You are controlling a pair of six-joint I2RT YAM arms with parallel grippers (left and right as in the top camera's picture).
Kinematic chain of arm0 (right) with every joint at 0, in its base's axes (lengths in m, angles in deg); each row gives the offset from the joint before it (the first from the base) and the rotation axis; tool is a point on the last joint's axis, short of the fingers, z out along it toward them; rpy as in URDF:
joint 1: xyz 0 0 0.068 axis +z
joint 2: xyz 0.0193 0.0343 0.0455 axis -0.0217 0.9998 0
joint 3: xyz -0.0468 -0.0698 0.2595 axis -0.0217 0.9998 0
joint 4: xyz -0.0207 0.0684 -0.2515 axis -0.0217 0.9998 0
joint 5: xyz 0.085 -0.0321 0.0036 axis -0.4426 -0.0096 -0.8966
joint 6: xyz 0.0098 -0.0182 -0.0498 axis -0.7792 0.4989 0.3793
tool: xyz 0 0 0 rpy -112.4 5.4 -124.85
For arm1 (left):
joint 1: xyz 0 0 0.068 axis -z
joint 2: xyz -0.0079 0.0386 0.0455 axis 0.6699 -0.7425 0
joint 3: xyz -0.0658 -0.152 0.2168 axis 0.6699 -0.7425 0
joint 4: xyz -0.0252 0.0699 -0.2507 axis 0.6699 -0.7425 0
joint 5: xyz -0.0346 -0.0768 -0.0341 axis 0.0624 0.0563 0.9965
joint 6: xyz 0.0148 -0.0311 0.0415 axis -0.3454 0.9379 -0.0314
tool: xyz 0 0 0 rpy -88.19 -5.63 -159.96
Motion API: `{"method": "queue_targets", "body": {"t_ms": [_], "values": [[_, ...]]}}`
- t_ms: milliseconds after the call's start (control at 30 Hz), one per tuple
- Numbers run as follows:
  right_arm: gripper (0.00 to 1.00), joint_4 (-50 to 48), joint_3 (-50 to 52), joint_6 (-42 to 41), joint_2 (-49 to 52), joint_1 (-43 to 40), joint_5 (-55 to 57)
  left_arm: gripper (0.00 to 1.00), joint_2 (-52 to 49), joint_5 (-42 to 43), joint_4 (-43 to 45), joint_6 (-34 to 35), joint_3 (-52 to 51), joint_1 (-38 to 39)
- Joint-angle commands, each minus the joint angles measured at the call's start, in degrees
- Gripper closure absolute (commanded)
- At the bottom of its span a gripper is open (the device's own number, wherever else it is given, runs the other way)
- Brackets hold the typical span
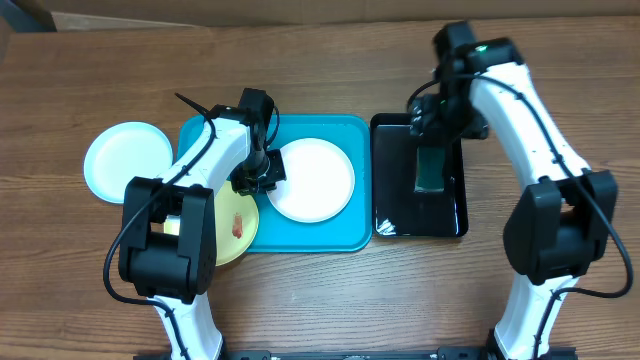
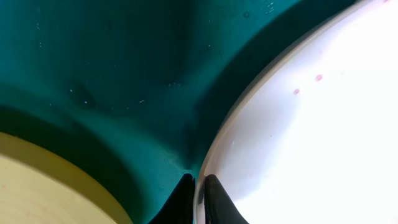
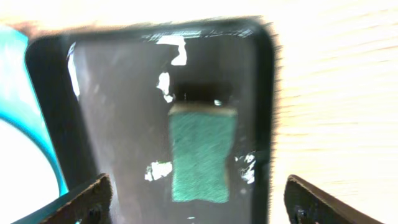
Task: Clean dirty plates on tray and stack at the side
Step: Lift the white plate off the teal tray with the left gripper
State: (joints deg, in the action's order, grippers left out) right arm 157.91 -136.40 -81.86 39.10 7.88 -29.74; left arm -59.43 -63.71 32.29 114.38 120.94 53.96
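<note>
The turquoise tray (image 1: pixel 200 135) (image 2: pixel 124 62) holds a white plate (image 1: pixel 315 180) (image 2: pixel 311 137) with faint pink specks. My left gripper (image 1: pixel 262 172) (image 2: pixel 199 186) is shut on that plate's left rim, one finger on each side of it. A pale yellow-green plate (image 1: pixel 238 238) (image 2: pixel 37 186) with a reddish smear lies at the tray's front left corner, partly under the left arm. A light blue plate (image 1: pixel 125 160) rests on the table left of the tray. My right gripper (image 1: pixel 430 122) (image 3: pixel 198 183) hangs open above the black tray, holding nothing.
A glossy black tray (image 1: pixel 385 180) (image 3: pixel 112 112) stands right of the turquoise one, with a green sponge (image 1: pixel 432 168) (image 3: pixel 202 155) lying in it. Bare wooden table (image 1: pixel 330 300) surrounds both trays.
</note>
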Motion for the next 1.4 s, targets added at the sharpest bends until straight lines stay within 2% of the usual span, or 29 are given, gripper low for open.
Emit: {"method": "queue_targets", "body": {"t_ms": [0, 33, 100, 167, 333, 433, 633, 833, 1233, 1367], "values": [[0.09, -0.24, -1.38, -0.26, -0.81, -5.18, 0.11, 0.89, 0.72, -0.55, 0.66, -0.26, -0.44, 0.28], [0.09, -0.2, -1.36, -0.26, -0.81, -6.34, 0.11, 0.9, 0.72, -0.55, 0.92, -0.28, -0.61, 0.28], [0.0, 0.17, -1.36, -0.24, -0.81, -8.63, 0.11, 0.91, 0.72, -0.52, 1.18, -0.28, -0.66, 0.28], [0.0, 0.37, -1.36, -0.24, -0.81, -10.6, 0.13, 0.96, 0.74, -0.5, 1.31, -0.28, -0.59, 0.28], [0.0, 0.31, -1.38, -0.24, -0.81, -14.45, 0.13, 0.96, 0.96, -0.79, -1.6, -4.33, 2.82, -0.17], [0.0, 0.15, -1.38, -0.24, -0.81, -15.61, 0.11, 0.96, 1.2, -2.62, -4.2, -4.35, 6.49, -0.37], [0.0, -1.49, -1.36, -0.24, -0.81, -15.67, 0.13, 0.96, 1.2, -4.76, -6.91, -5.4, 13.05, -0.31], [0.0, -2.71, -1.36, -0.24, -0.81, -15.67, 0.13, 0.96, 1.2, -7.39, -7.21, -5.86, 13.68, -0.31], [0.0, -2.71, -1.36, -0.24, -0.81, -15.67, 0.11, 0.96, 1.2, -7.17, -5.44, -7.02, 14.1, -0.42], [0.0, -2.71, -1.36, -0.24, -0.81, -15.67, 0.11, 0.96, 1.2, -4.76, -5.68, -8.63, 15.52, -0.44]]}}
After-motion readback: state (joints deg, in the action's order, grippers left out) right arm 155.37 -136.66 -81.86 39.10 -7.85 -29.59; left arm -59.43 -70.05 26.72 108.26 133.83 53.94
